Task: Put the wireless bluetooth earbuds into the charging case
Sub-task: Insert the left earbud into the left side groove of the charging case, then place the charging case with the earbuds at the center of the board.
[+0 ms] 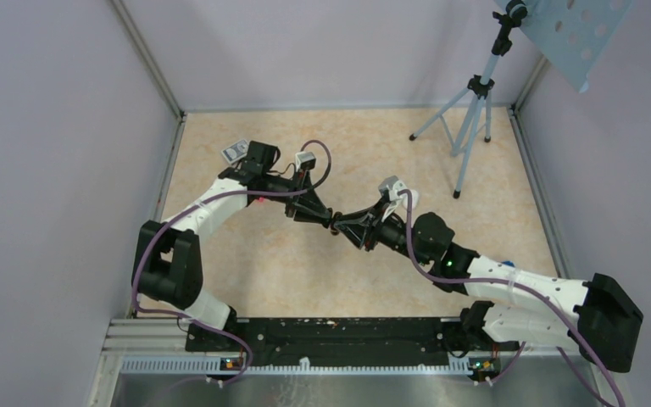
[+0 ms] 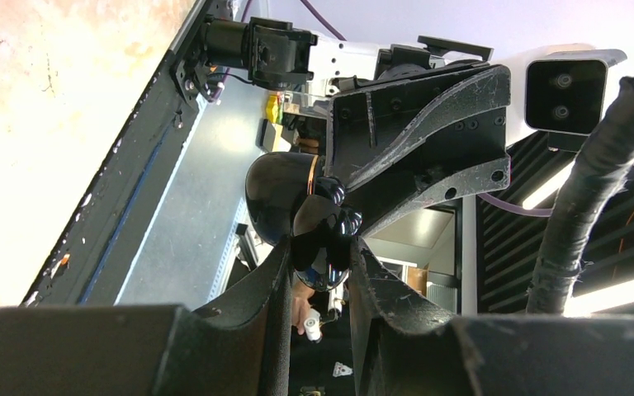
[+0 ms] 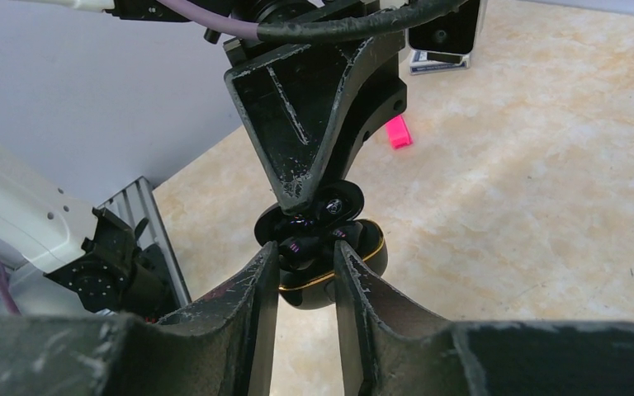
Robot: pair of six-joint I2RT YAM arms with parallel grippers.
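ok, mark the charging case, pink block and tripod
charging case (image 3: 369,250): right wrist view, right side of its glossy black body.
pink block (image 3: 398,133): right wrist view, its middle.
tripod (image 1: 480,85): top external view, hub where the legs meet.

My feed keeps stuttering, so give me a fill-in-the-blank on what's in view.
The case held in the air is glossy ___. The left hand is ___ on it. The small block on the table is ___. The tripod stands at the table's far ___ corner.
Missing: black; shut; pink; right.
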